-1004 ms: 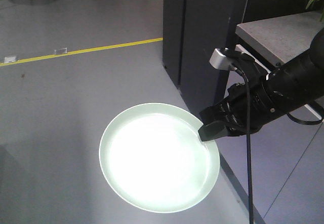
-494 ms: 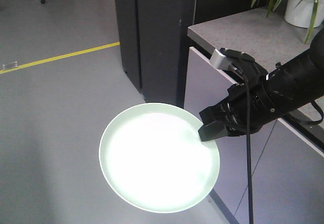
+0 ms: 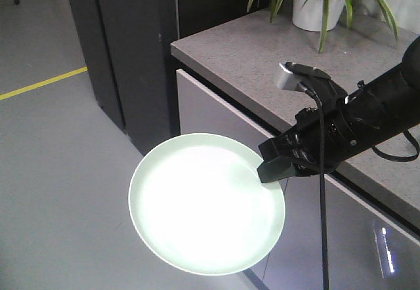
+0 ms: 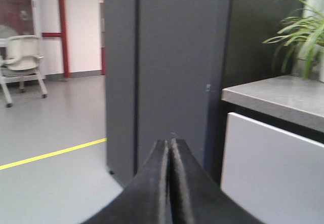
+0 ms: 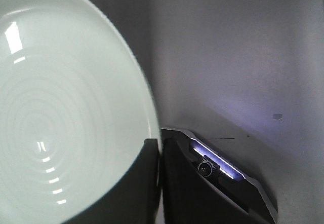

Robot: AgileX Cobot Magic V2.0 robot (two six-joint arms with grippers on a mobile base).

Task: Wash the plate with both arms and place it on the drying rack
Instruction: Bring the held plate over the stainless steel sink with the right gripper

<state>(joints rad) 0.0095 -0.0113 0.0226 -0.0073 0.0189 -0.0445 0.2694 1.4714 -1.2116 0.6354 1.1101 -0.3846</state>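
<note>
Plate held out by its rim, rack nowhere in sight

The black right claw (image 3: 272, 165) is clenched on the rim of the round, pale mint-green glossy plate (image 3: 207, 205). It holds the plate level in open air, in front of the grey speckled stone surface (image 3: 249, 60), likely so the plate's face is free for the other arm to wash. The black left claw (image 4: 169, 150) is pinched together on nothing, off to the left of that surface. No drying rack shows, so the task seems to be at an early stage.
</note>
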